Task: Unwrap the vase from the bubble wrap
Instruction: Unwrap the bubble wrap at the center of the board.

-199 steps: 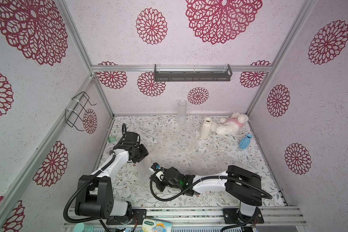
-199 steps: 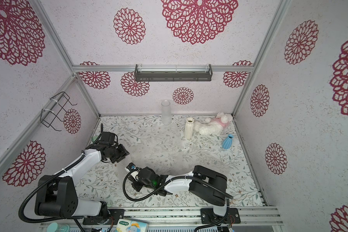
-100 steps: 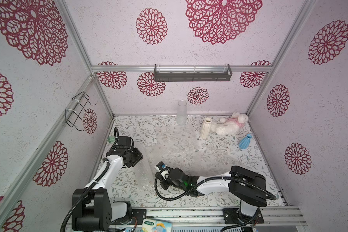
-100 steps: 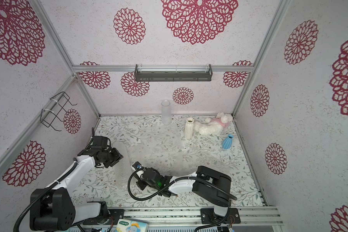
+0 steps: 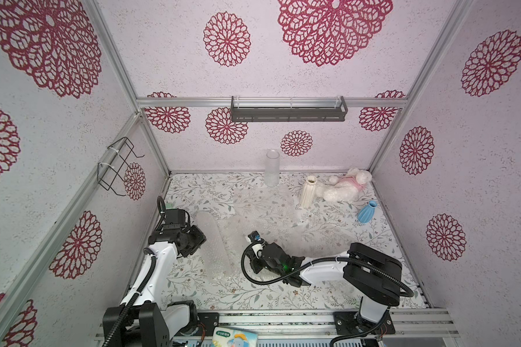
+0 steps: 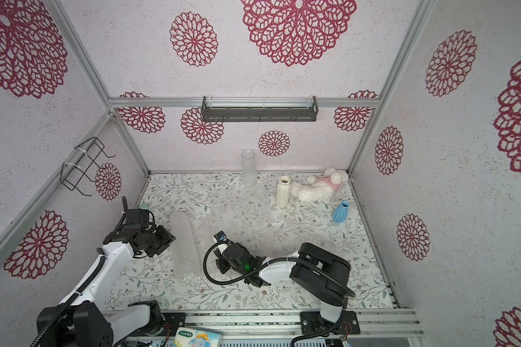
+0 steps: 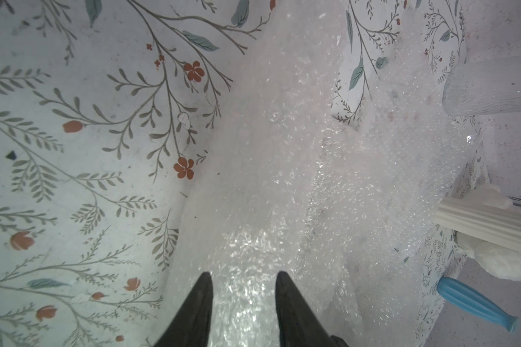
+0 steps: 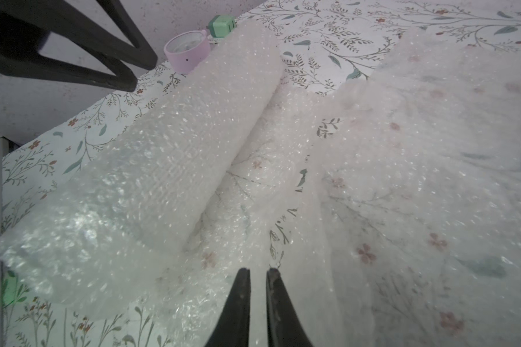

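- In both top views, the bubble wrap [image 5: 215, 243] lay near the front of the counter [image 5: 328, 297]. Part was rolled up and part was spread flat toward the back, so I think it was partly unrolled.
- Also there, the glass vase [image 5: 272, 168], the cream vase [image 5: 309, 193] and the blue vase [image 5: 367, 211] stood at the back near a soft toy [image 5: 348, 189]. I saw nothing in them. The wall shelf [image 5: 288, 109] and the wire basket [image 5: 116, 165] looked empty too.
- In the left wrist view, my left gripper [image 7: 243, 278] was open by the roll and held nothing. I think it was ready to push the roll.
- In the right wrist view, my right gripper [image 8: 258, 272] was almost shut on the flat sheet. It looked to pinch the sheet, I think to keep it still. I could not see what was inside the roll.
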You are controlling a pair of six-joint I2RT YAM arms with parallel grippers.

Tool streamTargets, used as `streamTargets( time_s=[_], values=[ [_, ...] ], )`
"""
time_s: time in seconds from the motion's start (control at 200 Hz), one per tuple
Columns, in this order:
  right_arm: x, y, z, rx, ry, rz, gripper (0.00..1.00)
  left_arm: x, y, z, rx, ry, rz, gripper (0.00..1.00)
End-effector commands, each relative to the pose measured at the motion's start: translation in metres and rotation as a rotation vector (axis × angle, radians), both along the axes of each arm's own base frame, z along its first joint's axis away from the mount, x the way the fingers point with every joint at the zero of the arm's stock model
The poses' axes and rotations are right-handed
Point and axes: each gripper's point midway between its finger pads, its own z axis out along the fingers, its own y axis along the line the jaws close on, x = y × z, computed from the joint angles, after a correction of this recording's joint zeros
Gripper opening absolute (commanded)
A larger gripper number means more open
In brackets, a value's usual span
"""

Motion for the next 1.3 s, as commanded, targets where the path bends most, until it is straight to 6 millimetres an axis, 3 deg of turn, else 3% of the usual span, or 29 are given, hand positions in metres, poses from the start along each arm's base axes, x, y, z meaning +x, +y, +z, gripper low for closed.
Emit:
streamTargets(
  time_s=[0.0,0.115,0.195,0.435,0.58,0.941,1.296],
  values=[
    [0.008,-0.004,0.017,0.066,0.011,-0.042,0.15,0.013,-0.009,0.024,0.025,-0.054,-0.037,0.39],
    [0.011,-0.01,0.014,0.065,0.021,-0.062,0.15,0.026,-0.032,0.036,0.057,-0.075,-0.107,0.4],
    [0.013,-0.014,0.011,0.059,0.026,-0.074,0.15,0.035,-0.051,0.033,0.056,-0.067,-0.152,0.4],
    [0.013,-0.027,0.003,0.043,0.038,-0.103,0.14,0.051,-0.1,0.002,0.068,-0.004,-0.265,0.4],
    [0.013,-0.033,-0.003,0.03,0.039,-0.118,0.14,0.049,-0.114,-0.019,0.091,0.05,-0.306,0.4],
    [0.011,-0.03,-0.01,0.007,0.038,-0.1,0.14,0.025,-0.097,-0.04,0.154,0.12,-0.297,0.39],
    [0.011,-0.029,-0.012,-0.001,0.035,-0.098,0.14,0.001,-0.049,-0.025,0.165,0.119,-0.211,0.39]
  ],
)
